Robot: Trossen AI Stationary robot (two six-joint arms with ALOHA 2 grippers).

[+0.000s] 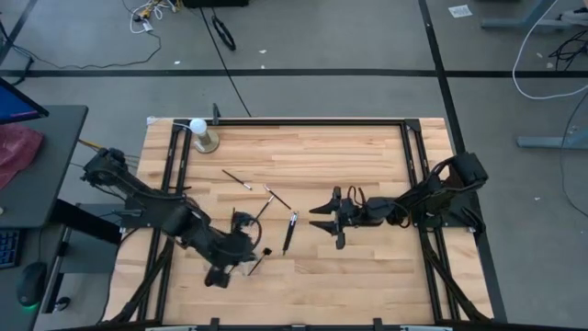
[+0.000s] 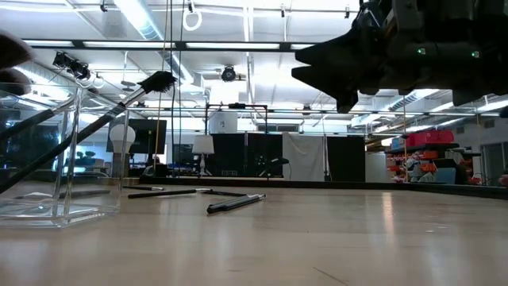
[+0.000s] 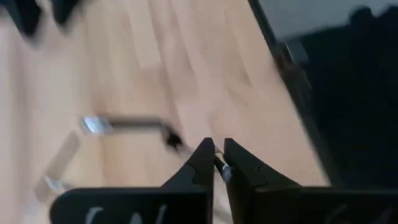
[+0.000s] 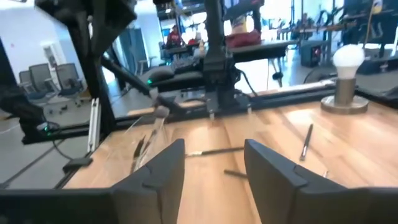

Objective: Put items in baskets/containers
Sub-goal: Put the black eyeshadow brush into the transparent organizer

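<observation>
The clear organizer (image 2: pixel 48 159) stands on the table's near-left part, also in the right wrist view (image 4: pixel 146 140). Brushes lean inside it, and one dark-headed brush (image 2: pixel 119 107) sticks out slanting over its rim. Loose brushes (image 1: pixel 290 230) (image 1: pixel 237 178) (image 1: pixel 276 196) lie flat mid-table. My left gripper (image 3: pixel 219 163) is high over the table beside the organizer, shut on a thin brush. My right gripper (image 1: pixel 314 217) hovers open above the table's middle right, pointing left, touching nothing. My left gripper pinches a thin brush between its two fingers; a small pale, silvery bit (image 3: pixel 221 169) shows at their free ends. Blur hides which part of the brush this is and how the brush sits in the hold.
A white ball on a metal stand (image 1: pixel 197 127) sits at the far-left corner. Black frame rails (image 1: pixel 413 175) run along the table's edges. Bare wood lies between the loose brushes and the near edge.
</observation>
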